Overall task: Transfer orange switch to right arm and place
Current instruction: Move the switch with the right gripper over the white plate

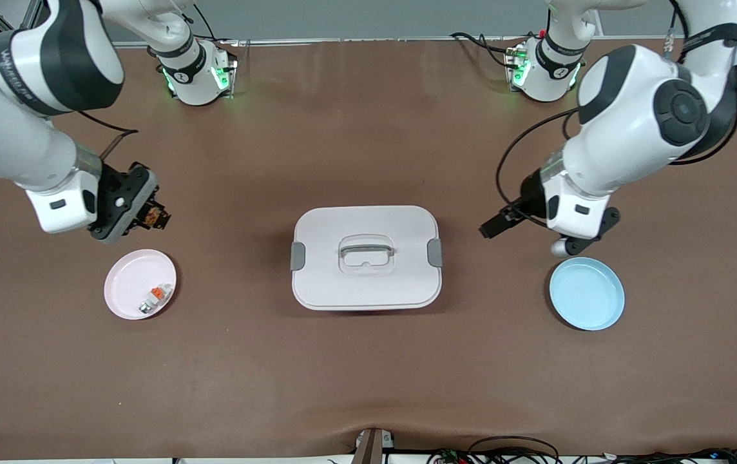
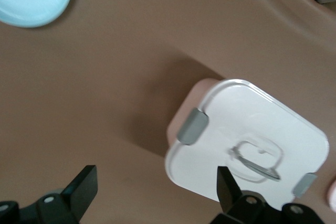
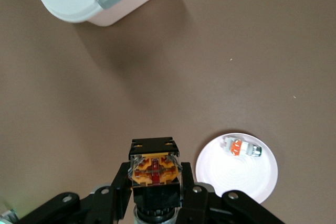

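**Right arm has the switch, pink plate just below it**

So the right gripper is clamped on the orange switch (black body, orange bits showing through a clear face), hanging in the air over bare tabletop toward the right arm's end of the table. In the front view the switch sits at the gripper's tip, just above the pink plate. That plate already has a small grey-white part with an orange piece lying in it, near the rim.

The left gripper is spread wide with nothing between its fingers, up over the table near the blue plate at the left arm's end.

Mid-table there's a white lidded box with grey side clips and a handle recessed in the lid, well apart from both plates.
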You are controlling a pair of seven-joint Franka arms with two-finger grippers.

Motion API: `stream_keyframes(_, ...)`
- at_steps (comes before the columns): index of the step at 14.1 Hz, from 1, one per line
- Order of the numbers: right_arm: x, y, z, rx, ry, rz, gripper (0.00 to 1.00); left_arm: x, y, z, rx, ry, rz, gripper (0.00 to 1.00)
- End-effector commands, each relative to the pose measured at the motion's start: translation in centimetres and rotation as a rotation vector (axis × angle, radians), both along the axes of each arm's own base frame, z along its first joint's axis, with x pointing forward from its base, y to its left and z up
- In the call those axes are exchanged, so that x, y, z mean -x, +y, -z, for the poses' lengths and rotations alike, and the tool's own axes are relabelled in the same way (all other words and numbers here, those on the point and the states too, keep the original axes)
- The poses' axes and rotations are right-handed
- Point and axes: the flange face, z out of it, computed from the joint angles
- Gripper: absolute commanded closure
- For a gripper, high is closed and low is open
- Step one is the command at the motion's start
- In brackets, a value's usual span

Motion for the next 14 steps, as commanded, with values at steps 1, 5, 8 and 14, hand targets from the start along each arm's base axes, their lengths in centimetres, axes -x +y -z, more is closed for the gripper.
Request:
stream_keyframes(1,-0.2,-2.6,1.2,0.027,-0.023,-0.089,1.00,0.2,3.3,-0.5,-0.038,-0.031,0.108,0.00)
stream_keyframes(5,0.0,-6.6,5.6,0.069,-0.037,-0.164,1.00,-0.7,8.4,-0.4,-0.102,-0.037,0.286,0.00)
stream_keyframes(8,-0.1,-8.8,8.5,0.074,-0.035,-0.194,1.00,-1.6,14.0,-1.3,-0.174,-0.045,0.312,0.00)
stream_keyframes(14,0.0,-10.6,14.0,0.127,-0.107,-0.239,1.00,-1.8,23.0,-5.2,-0.219,-0.051,0.341,0.00)
